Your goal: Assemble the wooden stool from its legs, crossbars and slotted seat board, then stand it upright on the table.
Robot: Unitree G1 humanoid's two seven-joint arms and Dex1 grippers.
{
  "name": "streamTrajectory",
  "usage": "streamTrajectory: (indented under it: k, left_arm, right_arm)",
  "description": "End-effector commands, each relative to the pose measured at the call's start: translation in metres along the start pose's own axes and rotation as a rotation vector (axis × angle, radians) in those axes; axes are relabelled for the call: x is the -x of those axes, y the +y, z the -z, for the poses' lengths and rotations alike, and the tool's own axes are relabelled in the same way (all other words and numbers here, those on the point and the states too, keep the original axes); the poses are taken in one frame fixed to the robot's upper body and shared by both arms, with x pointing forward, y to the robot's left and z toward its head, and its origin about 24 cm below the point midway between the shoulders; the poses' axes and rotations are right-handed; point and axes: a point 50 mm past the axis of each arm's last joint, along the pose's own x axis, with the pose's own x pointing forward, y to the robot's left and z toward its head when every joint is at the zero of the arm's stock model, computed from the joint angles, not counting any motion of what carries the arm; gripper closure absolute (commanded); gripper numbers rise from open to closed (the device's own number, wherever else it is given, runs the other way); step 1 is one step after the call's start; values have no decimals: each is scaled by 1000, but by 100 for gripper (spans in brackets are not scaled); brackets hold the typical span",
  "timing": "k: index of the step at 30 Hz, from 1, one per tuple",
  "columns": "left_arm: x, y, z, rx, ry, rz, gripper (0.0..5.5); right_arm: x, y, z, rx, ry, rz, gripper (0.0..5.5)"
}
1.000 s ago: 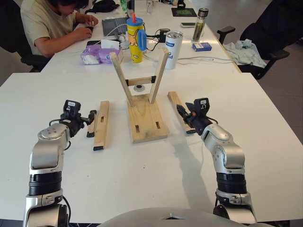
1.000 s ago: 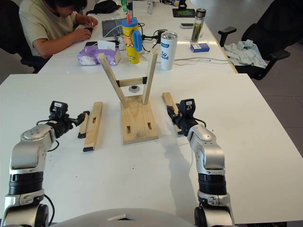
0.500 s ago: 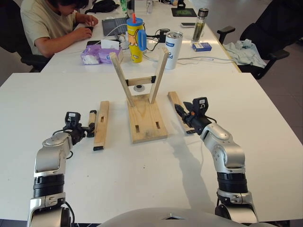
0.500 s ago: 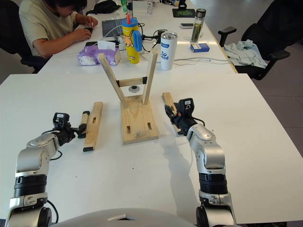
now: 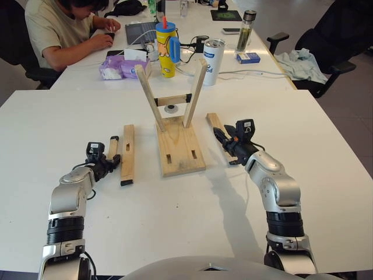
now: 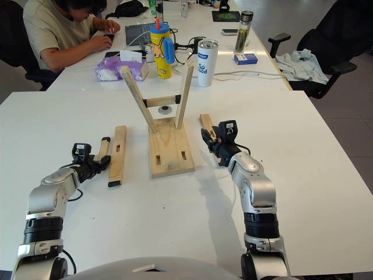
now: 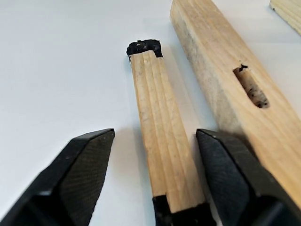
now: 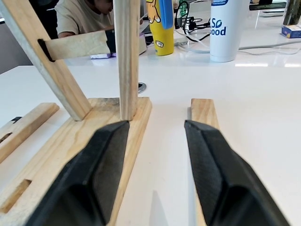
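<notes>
The slotted seat board (image 5: 182, 153) lies flat mid-table with two legs (image 5: 150, 96) standing up from its far end, joined by a crossbar (image 5: 173, 100). To its left lie a loose slotted leg (image 5: 127, 153) and a short black-tipped crossbar (image 5: 112, 147). My left gripper (image 5: 109, 162) is open, its fingers (image 7: 80, 174) standing either side of that crossbar's (image 7: 160, 150) near end. Another loose leg (image 5: 217, 126) lies right of the board. My right gripper (image 5: 224, 137) hangs open low over its near part, with the leg (image 8: 203, 113) beside one finger (image 8: 207, 155).
A small round disc (image 5: 171, 108) lies behind the seat board. The far table holds a yellow bottle (image 5: 167, 49), a white tumbler (image 5: 213, 61), a tissue pack (image 5: 119, 66) and cables. An office chair (image 5: 326, 64) stands at the right.
My left gripper has come down, and now straddles the short crossbar's near end. The right gripper has hardly moved.
</notes>
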Motion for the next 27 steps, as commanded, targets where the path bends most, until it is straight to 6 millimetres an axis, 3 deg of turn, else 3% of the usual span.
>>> streamTrajectory:
  k: [1,7,10,15,18,22,27]
  left_arm:
    - [-1,8,32,-121,134,-36,297]
    - [-2,13,34,-203,118,-33,380]
    - [-2,18,25,-198,66,-55,414]
    - [0,15,0,-153,-33,-31,417]
    - [7,7,-24,-201,-166,8,417]
    - [21,-2,-37,-227,-265,65,417]
    - [47,-36,-57,-474,-503,251,418]
  right_arm:
    - [-2,0,-9,13,-34,6,331]
    - [-4,3,-12,-30,-64,-16,331]
    - [-2,4,-11,-76,-65,-63,331]
    - [-1,4,-8,-109,-55,-85,331]
    - [-1,4,-6,-153,-47,-95,331]
    - [-1,10,-2,-239,-22,-153,331]
    - [1,20,-7,-491,-54,-264,313]
